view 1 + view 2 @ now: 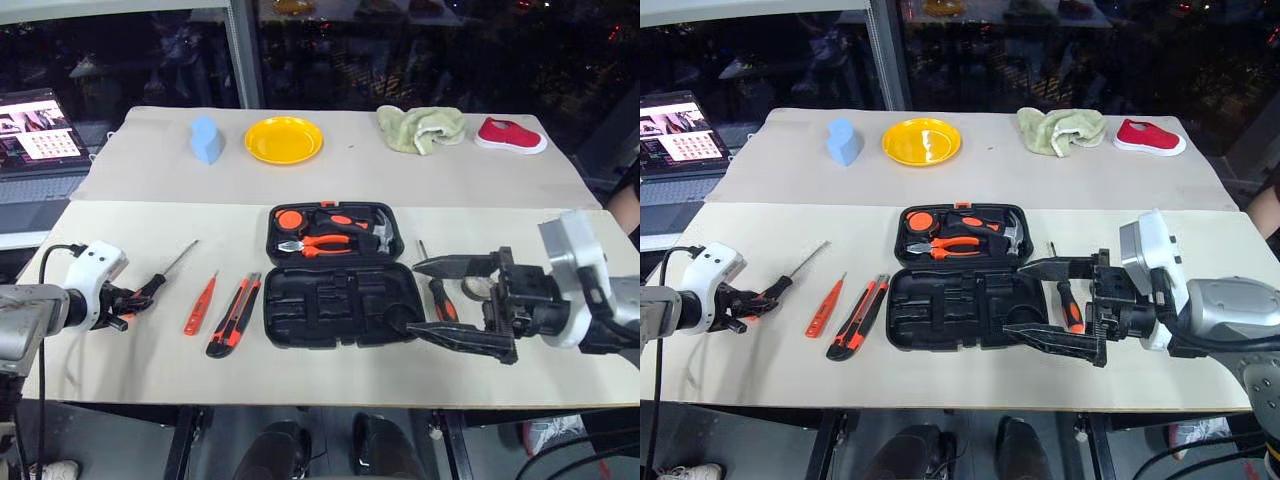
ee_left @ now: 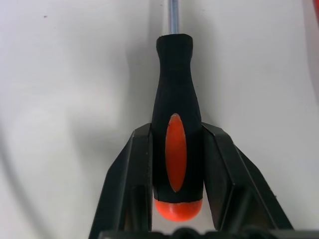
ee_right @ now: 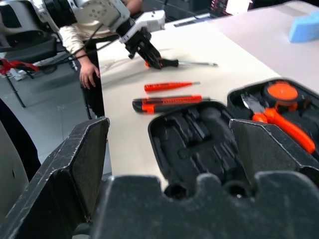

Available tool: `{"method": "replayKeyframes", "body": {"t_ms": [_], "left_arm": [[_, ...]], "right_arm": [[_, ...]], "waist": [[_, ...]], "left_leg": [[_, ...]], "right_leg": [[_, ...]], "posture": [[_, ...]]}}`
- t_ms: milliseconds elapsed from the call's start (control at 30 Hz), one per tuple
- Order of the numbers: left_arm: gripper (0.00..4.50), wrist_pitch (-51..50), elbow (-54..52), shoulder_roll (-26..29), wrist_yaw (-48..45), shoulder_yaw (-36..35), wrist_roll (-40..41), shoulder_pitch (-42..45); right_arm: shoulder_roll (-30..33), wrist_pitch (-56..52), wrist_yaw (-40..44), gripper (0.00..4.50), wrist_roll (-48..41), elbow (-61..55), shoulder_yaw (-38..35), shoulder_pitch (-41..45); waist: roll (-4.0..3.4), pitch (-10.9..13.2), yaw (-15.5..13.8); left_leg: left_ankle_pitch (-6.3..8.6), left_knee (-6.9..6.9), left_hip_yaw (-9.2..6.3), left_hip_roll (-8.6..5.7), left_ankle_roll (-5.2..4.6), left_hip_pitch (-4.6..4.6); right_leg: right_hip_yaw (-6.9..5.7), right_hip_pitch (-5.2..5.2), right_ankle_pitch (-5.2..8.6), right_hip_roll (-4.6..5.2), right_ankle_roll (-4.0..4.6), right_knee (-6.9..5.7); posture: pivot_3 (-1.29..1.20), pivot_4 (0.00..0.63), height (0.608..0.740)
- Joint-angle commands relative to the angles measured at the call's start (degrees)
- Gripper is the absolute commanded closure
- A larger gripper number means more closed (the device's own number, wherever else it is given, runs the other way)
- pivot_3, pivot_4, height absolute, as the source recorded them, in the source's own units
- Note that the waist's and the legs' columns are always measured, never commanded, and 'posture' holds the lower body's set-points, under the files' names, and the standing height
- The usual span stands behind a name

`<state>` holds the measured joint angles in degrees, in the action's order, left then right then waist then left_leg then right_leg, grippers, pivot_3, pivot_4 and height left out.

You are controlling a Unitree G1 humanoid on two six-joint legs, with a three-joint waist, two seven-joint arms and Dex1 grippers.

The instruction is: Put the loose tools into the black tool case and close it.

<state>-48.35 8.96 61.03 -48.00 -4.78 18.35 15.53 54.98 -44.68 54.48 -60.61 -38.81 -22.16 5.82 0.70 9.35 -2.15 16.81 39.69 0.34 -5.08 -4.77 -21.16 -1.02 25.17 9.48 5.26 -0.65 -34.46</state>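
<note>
Gripping the screwdriver point(image 2: 177, 149) by its handle at the table's left edge, my left gripper point(image 1: 128, 298) had clamped on. Next I judged: lift, carry to the open black tool case point(image 1: 340, 305). My right gripper point(image 1: 462, 300) hovered beside it, jaws apart.

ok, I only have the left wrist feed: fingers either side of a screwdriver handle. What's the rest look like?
Observer: The black tool case lies open in the middle of the table, pliers, hammer and tape measure in its far half.
Operator: Other loose tools?
Observer: A slim red tester screwdriver and an orange-black utility knife lie between the left gripper and the case.
Operator: Second screwdriver?
Observer: It lies just right of the case, partly behind the right gripper.
Operator: Is the right gripper busy?
Observer: No, its jaws are open and empty, hovering by the case's right end.
</note>
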Motion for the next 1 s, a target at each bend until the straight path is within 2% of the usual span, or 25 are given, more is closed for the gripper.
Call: {"method": "replayKeyframes", "body": {"t_ms": [33, 167, 333, 500, 600, 667, 800, 933, 1000], "left_arm": [[3.62, 3.6, 3.8, 1.1, -2.0, 2.3, -3.2, 3.2], [3.62, 10.3, 6.4, -1.0, -6.0, 5.9, -5.1, 14.5], [3.62, 18.5, 4.0, -5.2, -16.6, 13.1, -6.8, 26.5], [3.62, 22.5, 4.3, -14.8, -23.2, 22.8, -10.9, 36.9], [3.62, 21.6, 2.9, -21.8, -26.8, 30.1, -13.6, 40.3], [3.62, 20.1, 3.0, -24.6, -27.6, 32.5, -14.9, 41.3], [3.62, 18.7, 4.1, -26.8, -27.8, 35.5, -17.8, 41.4], [3.62, 17.0, 4.5, -27.4, -27.8, 36.9, -20.2, 41.1], [3.62, 16.8, 5.0, -27.4, -27.5, 36.8, -21.1, 41.3]], "right_arm": [[-0.2, 1.7, -0.9, 0.00, -0.1, -1.9, -3.6, -2.0], [-2.7, 2.4, -3.1, 0.00, 0.8, -5.2, -7.0, -9.8], [-4.3, 3.2, -5.1, 0.00, 1.4, -7.6, -10.6, -16.1], [-5.7, 4.3, -7.0, 0.00, 2.9, -10.4, -13.1, -21.3], [-7.5, 5.2, -9.2, 0.00, 3.6, -12.5, -14.7, -24.8], [-8.0, 5.5, -10.3, 0.00, 3.9, -13.3, -15.3, -26.1], [-8.4, 5.8, -12.5, 0.00, 2.3, -14.5, -16.6, -27.4], [-9.1, 6.2, -14.1, 0.00, 2.6, -15.5, -17.2, -29.3], [-9.3, 6.5, -14.8, 0.00, 2.3, -16.1, -17.0, -30.1]], "waist": [[0.00, 0.0, 0.0], [0.37, 0.1, -0.8], [0.56, 0.1, -1.4], [0.61, 0.0, -0.9], [0.61, 0.0, -0.7], [0.61, 0.1, -0.4], [0.63, 0.1, 1.5], [0.63, 0.1, 1.2], [0.63, 0.1, 1.1]], "left_leg": [[-0.03, 0.02, 0.00, 0.02, 0.01, 0.00], [-0.13, 0.05, -0.05, 0.07, 0.02, -0.08], [-0.19, 0.41, -0.08, -0.10, 0.06, -0.62], [-0.38, 0.58, -0.07, -0.29, -0.56, -1.26], [-0.43, 0.59, -0.05, -0.33, -0.65, -1.37], [-0.43, 0.60, -0.05, -0.33, -0.65, -1.40], [-0.48, 0.61, 0.07, -0.24, -0.57, -1.38], [-0.57, 0.60, 0.04, -0.12, -0.43, -1.26], [-0.45, 0.63, 0.02, -0.11, -0.68, -1.23]], "right_leg": [[0.00, 0.00, 0.00, -0.01, 0.00, -0.04], [-0.05, 0.04, 0.01, -0.02, 0.00, -0.10], [-0.12, 0.25, -0.11, 0.04, -0.11, 0.00], [-0.31, 0.79, -0.28, 0.00, -0.39, 0.32], [-0.55, 0.86, -0.27, 0.00, -0.39, 0.32], [-0.55, 0.85, -0.26, 0.00, -0.40, 0.33], [0.02, 0.92, -0.25, -0.05, -0.40, 0.28], [0.14, 0.90, -0.29, -0.09, -0.27, 0.02], [0.15, 0.87, -0.28, -0.06, -0.27, -0.11]], "posture": [[0.00, 0.150, 0.740], [0.00, 0.150, 0.740], [0.00, 0.150, 0.740], [0.00, 0.150, 0.740], [0.00, 0.150, 0.740], [0.00, 0.150, 0.740], [0.00, 0.150, 0.740], [0.00, 0.150, 0.740], [0.00, 0.150, 0.740]]}}
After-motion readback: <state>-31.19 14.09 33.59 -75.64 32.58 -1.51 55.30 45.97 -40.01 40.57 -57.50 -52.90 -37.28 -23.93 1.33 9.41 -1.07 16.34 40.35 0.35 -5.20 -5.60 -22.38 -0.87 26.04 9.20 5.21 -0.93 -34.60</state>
